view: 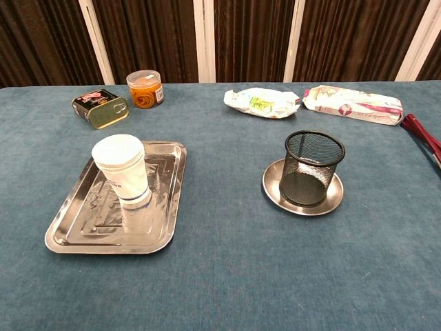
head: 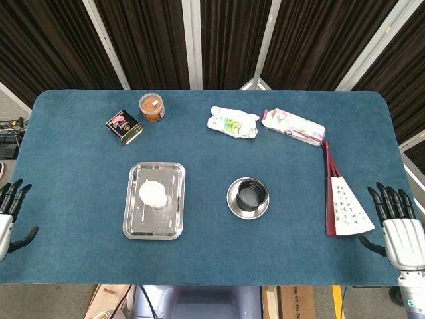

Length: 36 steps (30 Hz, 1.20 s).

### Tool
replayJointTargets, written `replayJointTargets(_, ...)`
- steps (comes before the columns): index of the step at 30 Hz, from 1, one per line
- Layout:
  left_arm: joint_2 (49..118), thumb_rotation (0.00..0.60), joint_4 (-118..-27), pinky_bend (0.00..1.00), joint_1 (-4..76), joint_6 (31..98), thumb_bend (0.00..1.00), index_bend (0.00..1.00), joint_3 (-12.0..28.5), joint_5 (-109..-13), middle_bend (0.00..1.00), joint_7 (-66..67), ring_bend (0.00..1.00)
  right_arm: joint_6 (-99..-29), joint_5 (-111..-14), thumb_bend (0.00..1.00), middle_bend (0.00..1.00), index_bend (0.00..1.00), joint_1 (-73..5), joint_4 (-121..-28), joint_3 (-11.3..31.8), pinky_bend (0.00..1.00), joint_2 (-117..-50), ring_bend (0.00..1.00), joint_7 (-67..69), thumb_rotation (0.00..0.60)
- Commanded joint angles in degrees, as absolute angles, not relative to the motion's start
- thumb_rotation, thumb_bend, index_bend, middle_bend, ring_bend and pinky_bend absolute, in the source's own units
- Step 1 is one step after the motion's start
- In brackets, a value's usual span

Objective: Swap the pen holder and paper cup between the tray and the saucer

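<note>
A white paper cup (head: pixel 153 194) (view: pixel 122 169) stands upright on the steel tray (head: pixel 172 176) (view: pixel 165 221) at the left. To its right, a black mesh pen holder (head: pixel 251 194) (view: pixel 311 168) stands upright on the round metal saucer (head: pixel 234 203) (view: pixel 272 189). At the table's front left corner my left hand (head: pixel 9 216) hovers with its fingers spread and nothing in it. My right hand (head: pixel 397 222) hovers at the front right edge, fingers apart and empty. Both hands are far from the cup and the pen holder and show only in the head view.
At the back left are a small tin (head: pixel 124 126) (view: pixel 100 107) and an orange-filled jar (head: pixel 152 106) (view: pixel 145 88). Two snack packets (head: pixel 232 122) (head: pixel 293 126) (view: pixel 262 103) (view: pixel 353 105) lie at the back centre-right. A folded paper fan (head: pixel 342 199) lies near my right hand.
</note>
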<state>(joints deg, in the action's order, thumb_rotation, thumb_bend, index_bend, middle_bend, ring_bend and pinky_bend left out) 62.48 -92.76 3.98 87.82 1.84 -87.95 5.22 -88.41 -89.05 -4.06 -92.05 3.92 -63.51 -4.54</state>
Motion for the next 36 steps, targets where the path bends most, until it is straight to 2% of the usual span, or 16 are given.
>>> replayJointTargets(1, 62.6, 0.6, -92.8, 0.17, 4.1, 87.4, 0.37, 0.04, 1.6, -88.1, 0.0, 5.7, 0.0, -88.1, -88.5, 0.0, 0.0, 0.0, -4.0, -92.3, 4.0, 0.0, -63.6, 0.0, -5.2, 0.6)
replayJointTargets(26, 62.8, 0.6, -94.0, 0.17, 3.9, 87.1, 0.37, 0.04, 0.5, -89.5, 0.0, 7.0, 0.0, -86.2, -89.2, 0.0, 0.0, 0.0, -3.9, -95.0, 2.4, 0.0, -61.7, 0.0, -2.7, 0.6)
replayJointTargets(31, 62.5, 0.6, -94.0, 0.17, 3.9, 87.3, 0.37, 0.04, 0.5, -89.6, 0.0, 6.3, 0.0, -82.1, -90.4, 0.0, 0.0, 0.0, -6.1, -97.5, 1.7, 0.0, -61.1, 0.0, -3.6, 0.6)
replayJointTargets(36, 62.7, 0.6, -93.8, 0.17, 4.0, 87.0, 0.37, 0.04, 0.9, -88.8, 0.0, 6.4, 0.0, -74.3, -88.2, 0.0, 0.0, 0.0, -12.0, -104.0, 4.5, 0.0, -59.1, 0.0, -6.7, 0.6)
